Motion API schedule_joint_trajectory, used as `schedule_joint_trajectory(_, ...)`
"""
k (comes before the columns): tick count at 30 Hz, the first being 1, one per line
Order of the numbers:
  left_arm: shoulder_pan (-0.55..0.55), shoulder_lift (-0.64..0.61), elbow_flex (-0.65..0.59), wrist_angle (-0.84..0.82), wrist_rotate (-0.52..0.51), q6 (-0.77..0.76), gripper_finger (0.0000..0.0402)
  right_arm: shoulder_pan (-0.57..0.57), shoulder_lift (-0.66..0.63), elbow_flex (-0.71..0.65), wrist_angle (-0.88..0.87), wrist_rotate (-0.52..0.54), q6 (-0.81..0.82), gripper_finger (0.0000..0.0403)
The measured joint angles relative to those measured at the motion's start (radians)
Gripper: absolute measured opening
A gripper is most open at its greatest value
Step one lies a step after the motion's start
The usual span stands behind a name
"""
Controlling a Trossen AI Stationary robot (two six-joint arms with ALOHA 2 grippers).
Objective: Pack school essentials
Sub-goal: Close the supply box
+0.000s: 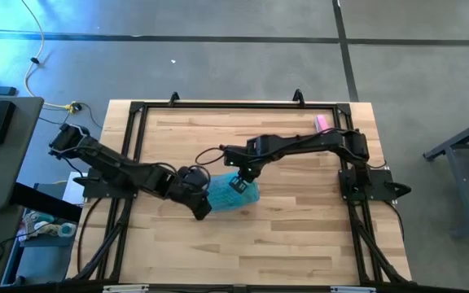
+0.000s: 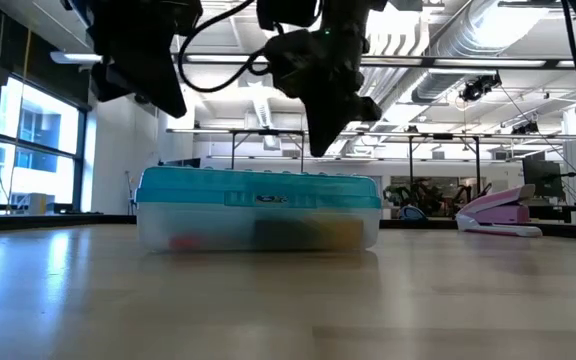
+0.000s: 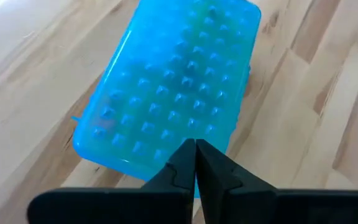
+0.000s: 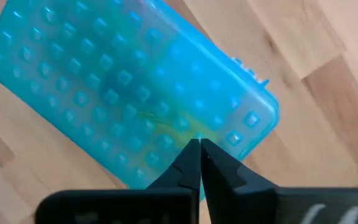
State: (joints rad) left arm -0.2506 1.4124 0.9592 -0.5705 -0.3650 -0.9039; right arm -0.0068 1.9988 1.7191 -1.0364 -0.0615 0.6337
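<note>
The teal-lidded clear box (image 1: 233, 194) lies flat on its base in the middle of the table, lid up. Through its clear wall (image 2: 258, 232) in the low view, the school essentials show as blurred shapes: something red (image 2: 183, 240), something dark and something yellow (image 2: 343, 232). My left gripper (image 3: 196, 144) is shut and hangs above the box's left end (image 1: 204, 203). My right gripper (image 4: 200, 143) is shut and hovers over the lid's studded top (image 1: 238, 183). The low view shows air between both tips (image 2: 320, 150) and the lid.
A pink stapler (image 1: 322, 122) lies at the table's far right corner and also shows in the low view (image 2: 498, 212). A black rail frame (image 1: 137, 146) runs round the table top. Bare wood (image 1: 251, 244) stretches between the box and the near edge.
</note>
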Motion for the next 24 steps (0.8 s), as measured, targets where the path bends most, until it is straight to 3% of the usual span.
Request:
schedule_joint_trajectory(13,0.056,0.07,0.002,0.032,0.126,0.182,0.0,0.035,0.053,0.0,-0.002,-0.018,0.172,0.0)
schedule_joint_trajectory(24,0.087,0.155,0.0,0.009,0.162,0.251,0.0,0.05,0.059,0.0,-0.015,0.0,0.261,0.0)
